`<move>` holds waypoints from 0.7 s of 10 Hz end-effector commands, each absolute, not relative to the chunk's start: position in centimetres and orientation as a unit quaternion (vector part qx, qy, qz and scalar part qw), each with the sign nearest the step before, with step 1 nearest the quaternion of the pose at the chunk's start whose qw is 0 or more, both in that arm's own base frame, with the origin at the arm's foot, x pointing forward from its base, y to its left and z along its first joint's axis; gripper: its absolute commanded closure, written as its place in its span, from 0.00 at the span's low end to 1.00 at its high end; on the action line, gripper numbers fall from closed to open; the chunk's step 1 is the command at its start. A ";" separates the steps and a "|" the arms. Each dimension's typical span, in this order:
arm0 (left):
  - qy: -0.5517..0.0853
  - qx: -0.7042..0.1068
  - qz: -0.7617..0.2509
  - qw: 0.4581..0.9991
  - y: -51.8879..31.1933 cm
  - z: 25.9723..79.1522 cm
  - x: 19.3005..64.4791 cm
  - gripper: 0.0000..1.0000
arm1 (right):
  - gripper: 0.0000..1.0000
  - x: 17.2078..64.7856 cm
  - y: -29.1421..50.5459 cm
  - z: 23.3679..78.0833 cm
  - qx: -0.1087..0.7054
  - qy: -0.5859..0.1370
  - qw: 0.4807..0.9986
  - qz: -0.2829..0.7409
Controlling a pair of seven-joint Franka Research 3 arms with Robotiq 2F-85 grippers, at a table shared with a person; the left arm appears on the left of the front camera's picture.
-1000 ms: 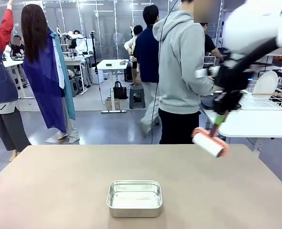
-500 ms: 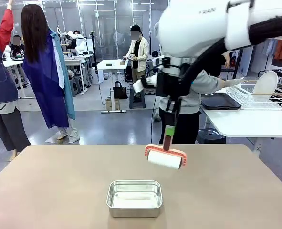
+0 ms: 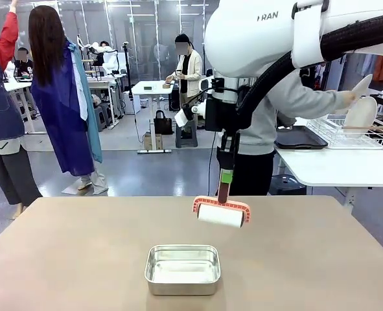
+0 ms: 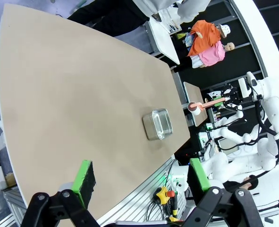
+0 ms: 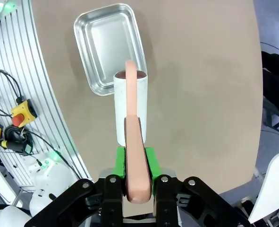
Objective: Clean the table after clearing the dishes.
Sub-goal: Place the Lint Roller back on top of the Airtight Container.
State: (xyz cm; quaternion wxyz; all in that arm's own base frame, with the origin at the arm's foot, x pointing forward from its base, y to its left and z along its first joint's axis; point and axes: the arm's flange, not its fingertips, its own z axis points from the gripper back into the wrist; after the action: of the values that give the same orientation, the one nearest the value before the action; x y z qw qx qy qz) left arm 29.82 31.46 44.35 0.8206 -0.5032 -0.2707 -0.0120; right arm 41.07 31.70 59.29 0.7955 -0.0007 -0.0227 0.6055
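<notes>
The taupe table (image 3: 81,246) spreads across the front view. My right gripper (image 3: 227,177) hangs above its far middle, shut on the handle of a coral lint roller (image 3: 221,214) whose white roll hovers well above the surface. In the right wrist view the right gripper (image 5: 135,163) clamps the coral handle, with the lint roller (image 5: 130,106) pointing at the table (image 5: 200,94). My left gripper (image 4: 141,177) is open and holds nothing, high above the table (image 4: 59,94). White plates (image 3: 361,111) stand in a rack on the white side table, beside a dark tray (image 3: 299,137).
A small rectangular steel pan (image 3: 182,269) sits near the table's front middle, below the roller; the pan (image 5: 108,45) and pan (image 4: 158,124) show in both wrist views. A person in a grey hoodie (image 3: 288,103) stands at the white table (image 3: 334,168), hand at the rack.
My right arm swung left, carrying the lint roller from the table's far right to above its middle and slightly lower. The person in grey turned toward the rack with a plate.
</notes>
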 end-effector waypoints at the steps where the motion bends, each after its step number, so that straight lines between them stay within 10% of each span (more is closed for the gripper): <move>1: -0.269 -0.499 -0.016 0.824 31.5 44.7 29.4 0.00 | 0.79 40.8 32.1 59.2 -0.001 -0.022 0.793 0.609; 7: -0.269 -0.499 -0.016 0.824 31.5 44.7 29.4 0.00 | 0.79 43.2 40.4 52.6 -0.025 -0.009 0.704 0.710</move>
State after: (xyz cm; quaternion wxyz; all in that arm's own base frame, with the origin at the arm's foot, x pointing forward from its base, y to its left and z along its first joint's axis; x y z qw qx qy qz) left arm 29.83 31.45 44.35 0.8206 -0.5032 -0.2705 -0.0121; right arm 42.19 39.77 51.96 0.7193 -0.0068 -0.0184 0.6945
